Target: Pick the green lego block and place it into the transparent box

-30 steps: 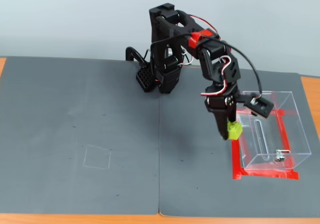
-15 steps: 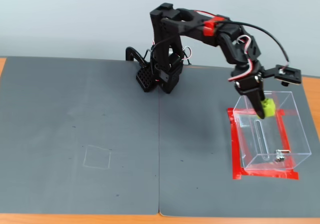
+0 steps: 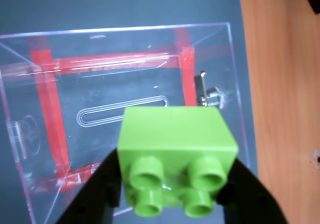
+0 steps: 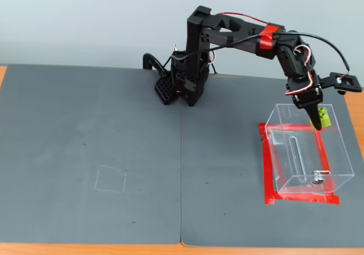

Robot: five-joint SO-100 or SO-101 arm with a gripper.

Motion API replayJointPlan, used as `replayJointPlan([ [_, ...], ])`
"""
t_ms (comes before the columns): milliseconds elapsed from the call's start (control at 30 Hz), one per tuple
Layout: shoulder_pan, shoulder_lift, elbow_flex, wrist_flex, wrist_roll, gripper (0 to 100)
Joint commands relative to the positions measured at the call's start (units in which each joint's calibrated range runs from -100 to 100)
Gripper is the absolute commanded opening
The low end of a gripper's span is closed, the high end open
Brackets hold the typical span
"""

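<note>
My gripper (image 3: 172,184) is shut on the green lego block (image 3: 172,149), a lime brick with four studs that face the wrist camera. It hangs just above the open top of the transparent box (image 3: 60,34). In the fixed view my gripper (image 4: 319,121) holds the green lego block (image 4: 325,116) at the far rim of the transparent box (image 4: 335,178), which stands at the right of the mat. A small metal fitting (image 3: 209,95) sits at the box's base.
Red tape (image 4: 266,169) frames the box's place on the dark grey mat (image 4: 91,152). A faint chalk square (image 4: 110,179) marks the mat's left half. The arm's base (image 4: 182,84) stands at the back middle. Bare wood table (image 3: 285,84) lies right of the mat.
</note>
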Motion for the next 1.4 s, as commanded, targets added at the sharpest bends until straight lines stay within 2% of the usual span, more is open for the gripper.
replayJointPlan([
  [0,-0.13,0.14,-3.62,-0.03,-0.23,5],
  [167,-0.13,0.23,-3.62,0.05,-0.28,7],
  [300,-0.05,0.23,-3.26,0.05,-1.01,19],
  [433,-0.05,0.23,-3.35,0.05,-0.96,23],
  [733,0.02,-0.79,-3.35,0.05,-0.75,19],
  [1033,1.22,-7.57,-1.9,-0.12,-0.65,2],
  [1367,7.03,-21.14,10.22,0.05,-0.65,2],
])
